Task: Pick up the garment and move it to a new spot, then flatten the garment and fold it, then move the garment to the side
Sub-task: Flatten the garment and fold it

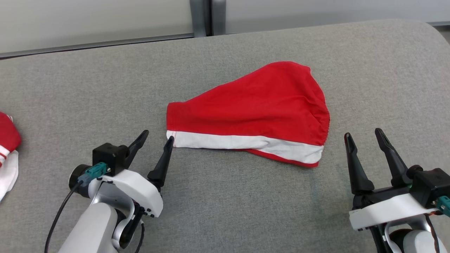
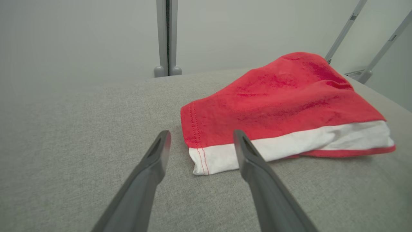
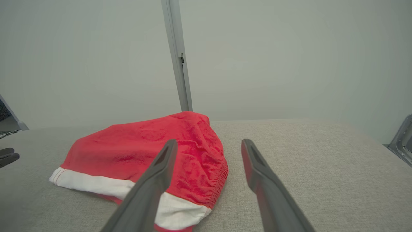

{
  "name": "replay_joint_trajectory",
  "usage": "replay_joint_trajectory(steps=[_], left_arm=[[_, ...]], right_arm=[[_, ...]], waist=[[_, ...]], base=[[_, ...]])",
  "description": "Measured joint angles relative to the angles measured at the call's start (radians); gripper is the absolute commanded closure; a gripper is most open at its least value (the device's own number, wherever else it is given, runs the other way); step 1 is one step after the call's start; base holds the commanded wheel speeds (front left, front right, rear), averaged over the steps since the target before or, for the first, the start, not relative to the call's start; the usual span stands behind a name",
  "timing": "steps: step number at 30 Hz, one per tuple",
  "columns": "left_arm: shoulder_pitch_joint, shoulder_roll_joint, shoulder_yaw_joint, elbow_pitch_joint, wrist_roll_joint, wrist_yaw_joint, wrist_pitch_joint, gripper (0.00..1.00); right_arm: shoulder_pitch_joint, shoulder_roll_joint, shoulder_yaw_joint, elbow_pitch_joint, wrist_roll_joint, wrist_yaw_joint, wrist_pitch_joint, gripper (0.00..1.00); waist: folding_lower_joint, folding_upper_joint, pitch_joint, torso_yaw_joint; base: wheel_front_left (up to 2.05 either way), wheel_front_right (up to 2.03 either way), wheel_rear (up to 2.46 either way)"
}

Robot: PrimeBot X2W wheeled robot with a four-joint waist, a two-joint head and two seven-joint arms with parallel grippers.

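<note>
The garment (image 1: 256, 105) is a red piece with a white band along its near edge, folded over and lying on the grey padded table (image 1: 225, 203). My left gripper (image 1: 157, 136) stands open at its near left corner, one fingertip (image 1: 170, 140) right beside the white hem. In the left wrist view that corner (image 2: 201, 158) lies between the open fingers (image 2: 157, 154). My right gripper (image 1: 364, 133) is open just right of the gathered waistband (image 1: 325, 123), apart from it. From the right wrist, the garment (image 3: 135, 151) lies left of the fingers (image 3: 254, 161).
Another red and white cloth (image 1: 7, 151) lies at the table's left edge. A pale wall and a grey post (image 1: 202, 17) stand behind the table. Bare grey padding stretches in front of the garment and to its right.
</note>
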Motion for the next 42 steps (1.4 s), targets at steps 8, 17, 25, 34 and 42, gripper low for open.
replay_joint_trajectory(steps=[8, 17, 25, 34, 42], left_arm=[[-0.126, -0.017, -0.029, 0.247, -0.068, -0.031, 0.074, 0.0], [-0.205, -0.012, -0.065, 0.355, -0.086, -0.041, 0.027, 1.0], [-0.262, -0.025, -0.105, 0.369, -0.087, -0.047, -0.018, 1.0], [-0.285, -0.027, -0.136, 0.368, -0.098, -0.047, -0.072, 1.0], [-0.236, 0.009, -0.114, 0.275, -0.093, -0.012, -0.158, 1.0]], right_arm=[[-0.022, 0.011, 0.018, 0.021, 0.007, 0.0, -0.013, 0.0], [-0.019, 0.004, -0.02, 0.131, 0.023, 0.0, -0.001, 0.0], [-0.111, -0.003, 0.079, 0.271, 0.064, 0.0, -0.007, 0.0], [-0.2, -0.023, 0.128, 0.394, 0.106, 0.0, -0.008, 0.93], [-0.2, -0.05, 0.128, 0.347, 0.102, 0.001, -0.068, 1.0]], waist=[[0.0, 0.0, 0.056, -0.057], [0.0, 0.0, 0.103, -0.077], [0.0, 0.0, 0.148, -0.029], [0.0, 0.0, 0.172, 0.007], [0.0, 0.0, 0.145, 0.013]], base=[[0.0, 0.0, 0.0], [0.0, 0.0, 0.0], [0.0, 0.0, 0.0], [0.0, 0.0, 0.0], [0.0, 0.0, 0.0]])
